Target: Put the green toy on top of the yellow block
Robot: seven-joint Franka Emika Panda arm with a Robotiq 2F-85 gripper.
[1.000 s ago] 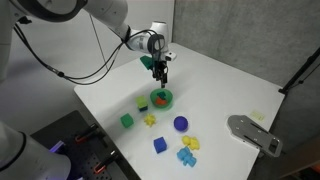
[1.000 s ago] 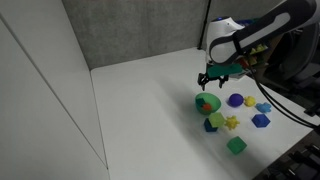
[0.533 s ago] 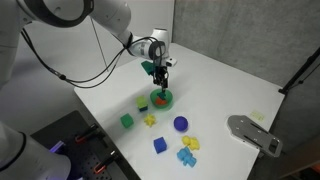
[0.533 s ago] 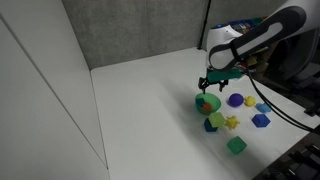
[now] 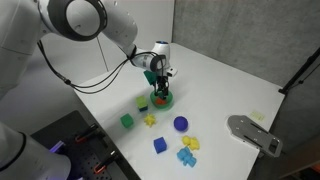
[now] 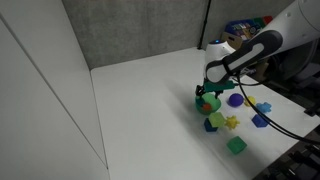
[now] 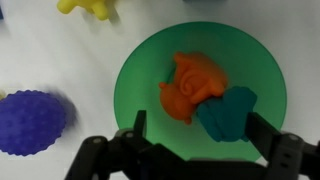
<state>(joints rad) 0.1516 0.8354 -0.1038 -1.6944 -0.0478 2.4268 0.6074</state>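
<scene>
pincer: hangs low over the green bowl, jaws spread wide, gripping nothing; reaches nearly across the bowl in the wrist view.

green toy: lies inside the bowl, pressed against an orange toy; sits between the two fingers, nearer one of them; looks untouched by either.

purple spiky ball: rests on the white surface just outside the bowl.

yellow star-like piece: lies beyond the bowl's rim, cut off by the frame edge.

seen in an exterior view, near the bowl on the side away from the arm:
- bright green cube, just beside the star piece
- blue cube
- pale yellow pieces touching a light blue piece

grey device: sits at the surface's edge, well apart from the toys.
</scene>
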